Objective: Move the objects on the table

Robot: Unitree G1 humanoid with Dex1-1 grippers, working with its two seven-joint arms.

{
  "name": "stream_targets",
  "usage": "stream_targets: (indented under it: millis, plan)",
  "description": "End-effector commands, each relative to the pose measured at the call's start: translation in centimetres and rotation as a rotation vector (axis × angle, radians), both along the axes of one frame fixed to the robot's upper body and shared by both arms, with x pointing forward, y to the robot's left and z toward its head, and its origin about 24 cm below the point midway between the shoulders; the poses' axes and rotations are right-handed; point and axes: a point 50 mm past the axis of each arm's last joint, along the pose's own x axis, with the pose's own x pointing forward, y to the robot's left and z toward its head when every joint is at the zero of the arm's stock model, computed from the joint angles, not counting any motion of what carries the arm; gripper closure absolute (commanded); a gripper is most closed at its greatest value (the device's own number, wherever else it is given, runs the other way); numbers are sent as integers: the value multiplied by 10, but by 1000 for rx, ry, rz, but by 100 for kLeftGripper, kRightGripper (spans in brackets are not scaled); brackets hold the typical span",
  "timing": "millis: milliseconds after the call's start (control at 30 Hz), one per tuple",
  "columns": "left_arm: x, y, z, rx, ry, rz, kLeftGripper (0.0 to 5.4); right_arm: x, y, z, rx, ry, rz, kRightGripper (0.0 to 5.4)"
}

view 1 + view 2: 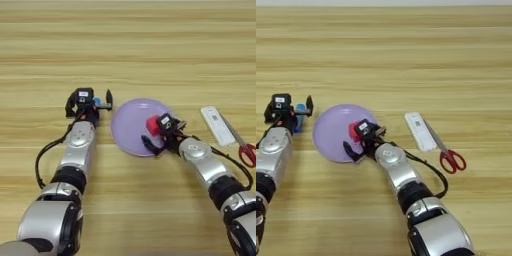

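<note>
A small red cube (152, 124) rests on the right part of a purple plate (129, 127) on the table (128, 55). My right gripper (154, 134) is at the cube. It is open, with one black finger (148, 145) spread down over the plate's front rim. My left gripper (90, 102) stands just left of the plate. It is open, with a long blue object on the table beneath it. A white oblong bar (216, 125) lies to the right of the plate.
Red-handled scissors (244, 150) lie beside the white bar near the right edge, close to my right forearm. A black cable loops along each arm.
</note>
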Motion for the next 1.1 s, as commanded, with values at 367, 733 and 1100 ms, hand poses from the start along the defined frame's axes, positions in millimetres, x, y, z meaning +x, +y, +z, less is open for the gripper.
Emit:
stream_targets:
  millis: [367,733,1100]
  plan:
    - [1,-4,2,9,3,-4,0,-16,-7,-22,-126,151,80,4]
    - [1,-6,2,10,3,0,0,-34,-23,-23,-188,233,84,4]
    - [0,-8,2,12,3,2,0,-53,-36,-15,-210,269,82,4]
